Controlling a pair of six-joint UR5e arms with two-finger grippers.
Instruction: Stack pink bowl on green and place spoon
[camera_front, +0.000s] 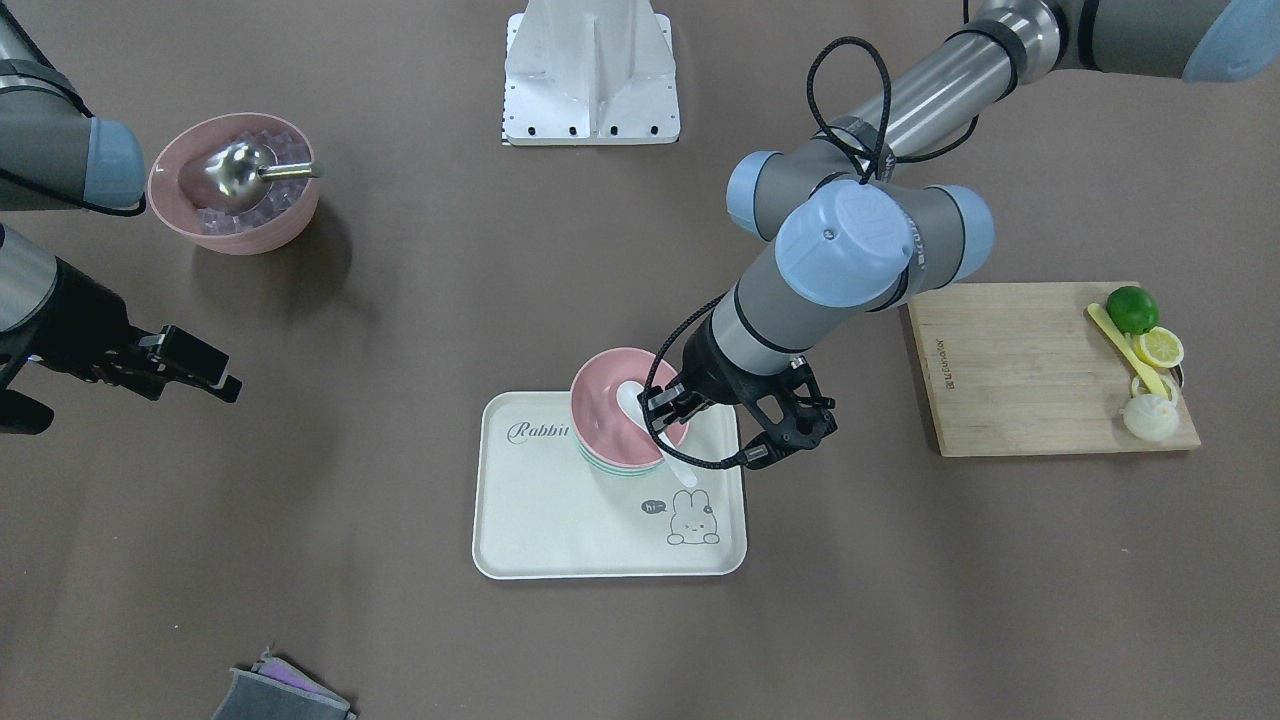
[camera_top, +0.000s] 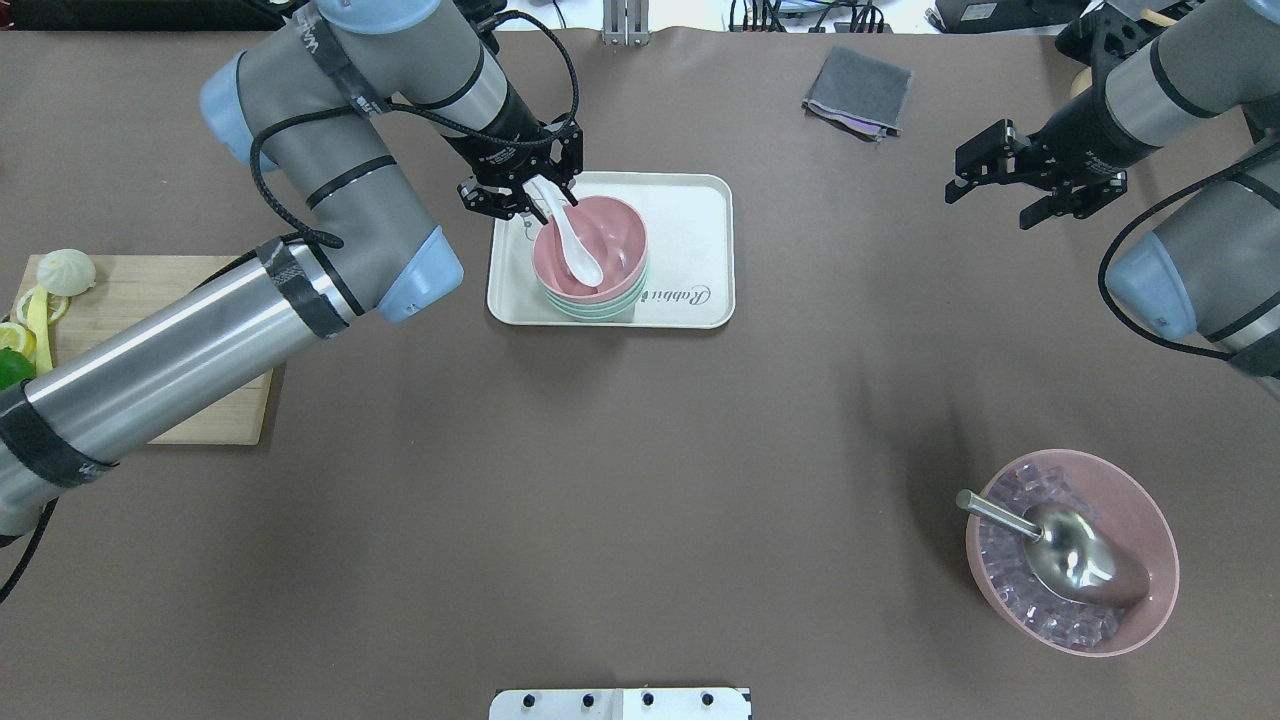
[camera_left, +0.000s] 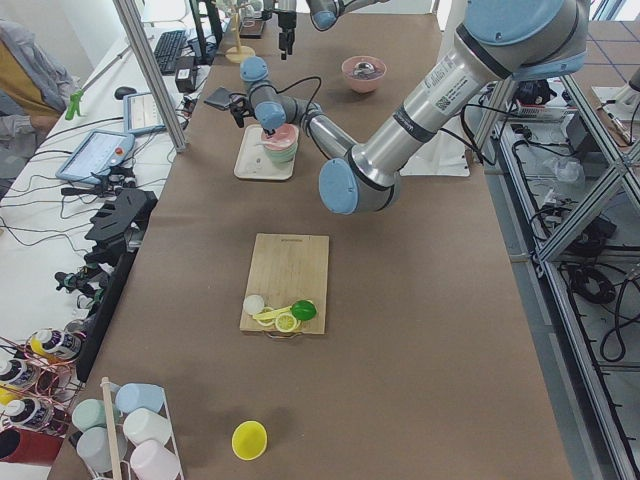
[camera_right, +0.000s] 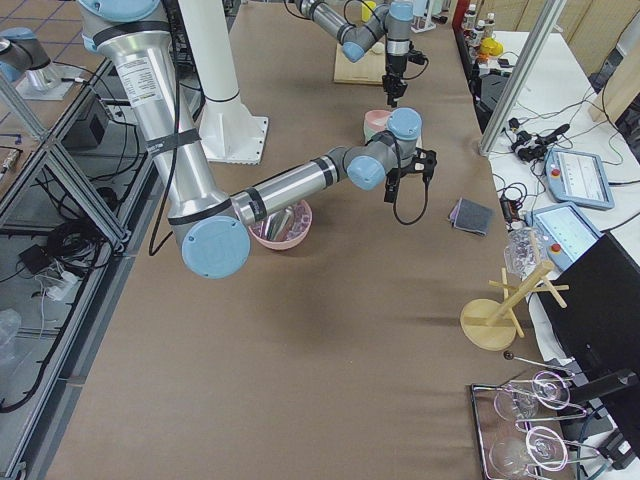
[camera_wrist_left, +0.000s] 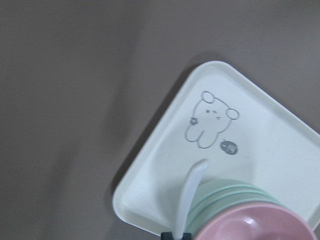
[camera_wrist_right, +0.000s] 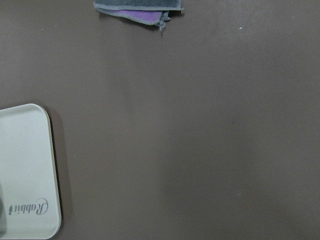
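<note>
**As the left gripper lets go of the spoon over the stacked bowls, the right arm hangs wide**

Look at the left arm first. It comes in low across the cutting board (camera_top: 150, 300), its long silver forearm slanting toward the middle. It bends sharply at the elbow and folds back, the wrist tipped down over the near corner of the tray (camera_top: 690, 220).

The left gripper (camera_top: 550, 195) is angled down at the bowls, and its fingers are opening around the handle of the white spoon (camera_top: 570, 238). That spoon sits with its scoop down inside the pink bowl (camera_top: 615, 235). Its handle slopes up across the rim and out over the tray's rabbit drawing, as the left wrist camera shows.

And the stack itself: the pink bowl is nested in the green bowl (camera_top: 598, 310). More than one green rim peeks out beneath it, all standing on the tray beside the "Rabbit" lettering.

Over to the other side. The right arm is well apart from the tray, its forearm reaching in from the table's far right end. The right gripper (camera_top: 988, 207) hangs above bare table, turned toward the centre with its fingers spread and nothing between them.

A grey cloth (camera_top: 858, 92) lies near it. An ice-filled bowl (camera_top: 1150, 560) with a metal scoop (camera_top: 1060, 555) sits at the robot's near right.
</note>
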